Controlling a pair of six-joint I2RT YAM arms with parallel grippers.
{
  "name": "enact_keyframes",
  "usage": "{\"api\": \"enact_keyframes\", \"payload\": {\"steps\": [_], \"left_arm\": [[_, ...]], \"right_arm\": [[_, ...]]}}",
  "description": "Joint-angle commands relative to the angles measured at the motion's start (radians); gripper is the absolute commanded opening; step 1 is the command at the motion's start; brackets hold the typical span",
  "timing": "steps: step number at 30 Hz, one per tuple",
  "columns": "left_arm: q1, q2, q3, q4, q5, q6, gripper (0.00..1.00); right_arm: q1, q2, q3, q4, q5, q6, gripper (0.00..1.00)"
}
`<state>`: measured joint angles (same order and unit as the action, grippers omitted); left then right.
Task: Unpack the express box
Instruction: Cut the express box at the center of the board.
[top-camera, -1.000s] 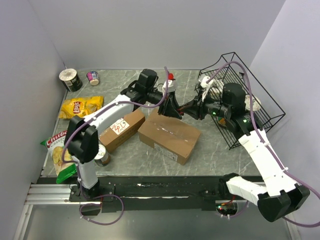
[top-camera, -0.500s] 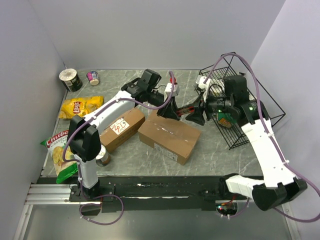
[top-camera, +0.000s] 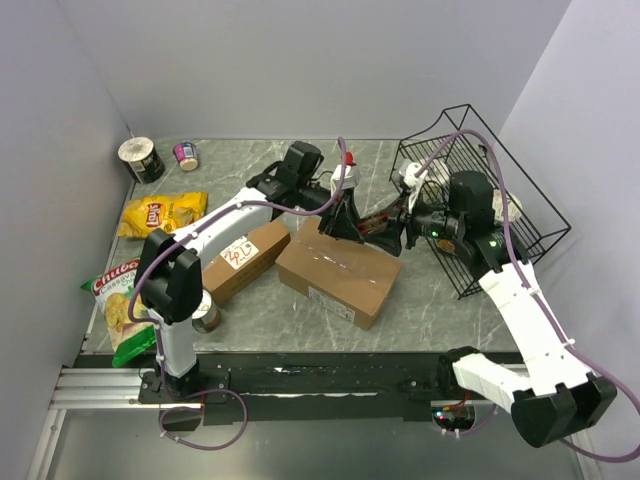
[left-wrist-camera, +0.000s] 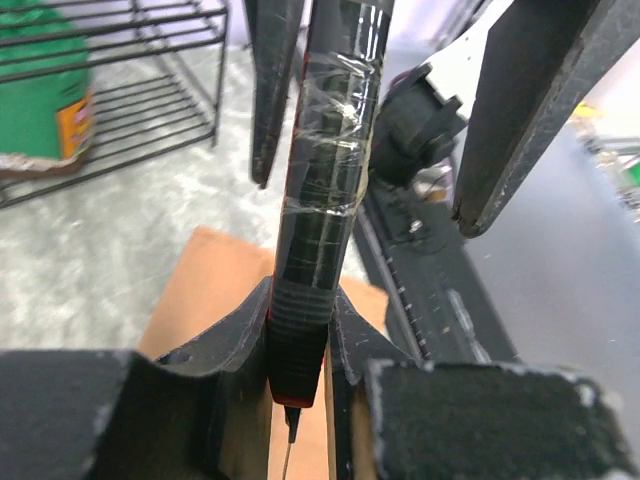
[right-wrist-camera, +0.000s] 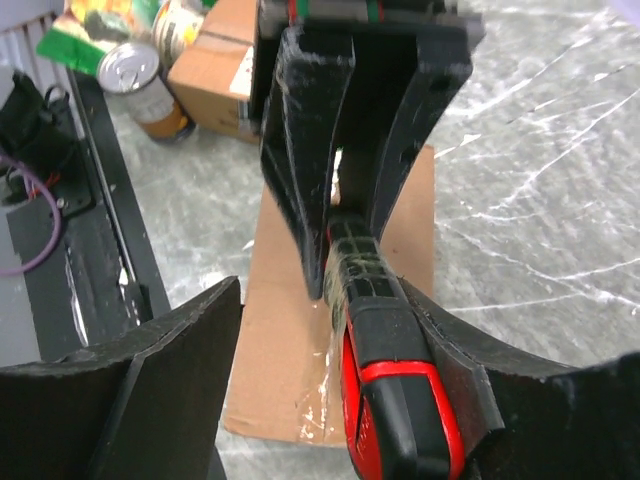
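Mid-table, L gripper (left-wrist-camera: 300, 335) clamps a taped cutter (left-wrist-camera: 325, 160) above the far edge of the sealed express box (top-camera: 338, 272); R gripper (right-wrist-camera: 322, 300) gapes wide astride its red handle, holding nothing. Cardboard looks stiff but light (prob. slides on the tabletop (top-camera: 250, 170)), so brace a side wall & slit the slick tape seam

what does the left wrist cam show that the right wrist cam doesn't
Only left wrist: the wire basket holding a green package. Only right wrist: a can and a smaller box beside it. Both: the cutter clamped in the left claw over the large cardboard box.
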<state>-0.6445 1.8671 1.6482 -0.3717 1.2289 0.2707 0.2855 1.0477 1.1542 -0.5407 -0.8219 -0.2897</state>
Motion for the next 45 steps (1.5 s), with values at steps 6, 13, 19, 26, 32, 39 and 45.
{"api": "enact_keyframes", "payload": {"steps": [6,13,19,26,32,39,45], "left_arm": [[0.006,-0.039,-0.030,0.307,0.067,-0.260,0.01],[0.009,-0.039,-0.045,0.363,0.069,-0.347,0.01],[0.026,-0.043,-0.059,0.332,0.020,-0.324,0.01],[0.071,-0.097,-0.177,0.192,-0.346,-0.203,0.62],[0.086,-0.140,-0.355,0.252,-0.535,-0.196,0.68],[0.085,-0.099,-0.396,0.263,-0.571,-0.154,0.66],[0.083,-0.069,-0.415,0.255,-0.624,-0.130,0.64]], "right_arm": [[0.024,-0.020,-0.013,0.153,-0.043,0.116,0.61],[0.043,0.028,0.019,0.081,-0.103,0.080,0.40],[0.043,0.078,0.088,-0.095,-0.128,-0.031,0.00],[0.041,-0.046,-0.020,-0.041,0.225,0.030,0.00],[0.038,-0.155,-0.146,-0.026,0.214,-0.079,0.00],[0.040,-0.212,-0.235,0.019,0.149,-0.173,0.00],[0.041,-0.207,-0.261,0.004,0.141,-0.206,0.00]]}}
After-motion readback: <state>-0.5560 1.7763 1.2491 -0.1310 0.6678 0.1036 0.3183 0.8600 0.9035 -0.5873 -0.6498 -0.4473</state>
